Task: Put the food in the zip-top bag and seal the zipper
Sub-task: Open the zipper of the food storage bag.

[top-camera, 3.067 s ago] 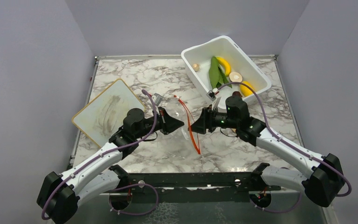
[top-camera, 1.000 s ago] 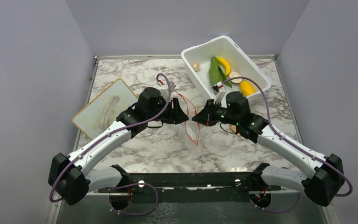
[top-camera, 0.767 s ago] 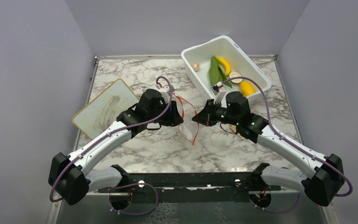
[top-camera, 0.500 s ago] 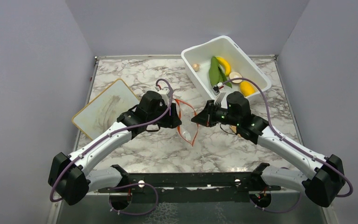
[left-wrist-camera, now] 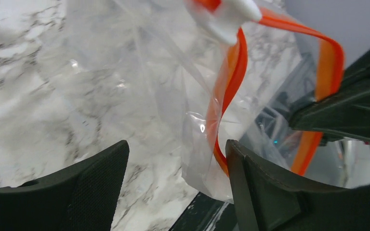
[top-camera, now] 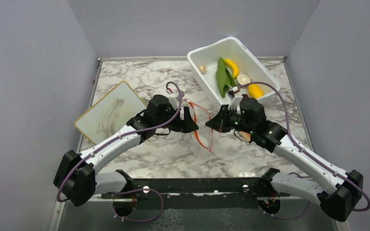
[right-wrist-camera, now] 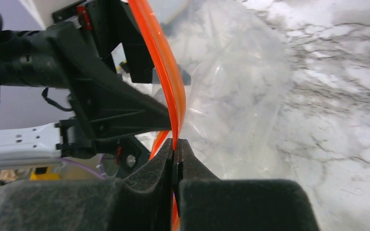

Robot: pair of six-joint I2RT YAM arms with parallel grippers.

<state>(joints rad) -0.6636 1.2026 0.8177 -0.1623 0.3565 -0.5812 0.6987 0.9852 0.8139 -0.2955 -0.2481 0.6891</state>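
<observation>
Clamps the zipper (right-wrist-camera: 166, 62) tight in the right gripper (right-wrist-camera: 175, 144), just off the near side of the white tub (top-camera: 195, 60). Spreads the left gripper (left-wrist-camera: 177, 144) wider than 1 second ago: released now, straddling the mouth of the zip-top bag (left-wrist-camera: 125, 72) and grasping nothing. Carries the bag a little nearer the tub than before. Leaves the bag dangling limp from 1 pinch only, which probably calls for a fresh left-side grip to pull the mouth open before any loading.

Nothing in the bag yet. Food in the tub:
- 1 long green leafy vegetable (top-camera: 221, 76) down its middle
- 1 banana (top-camera: 232, 66) just beside the leaf
- 1 yellow oval fruit (top-camera: 255, 90) by its near right wall
- 2 small beige pieces (top-camera: 202, 69)
</observation>
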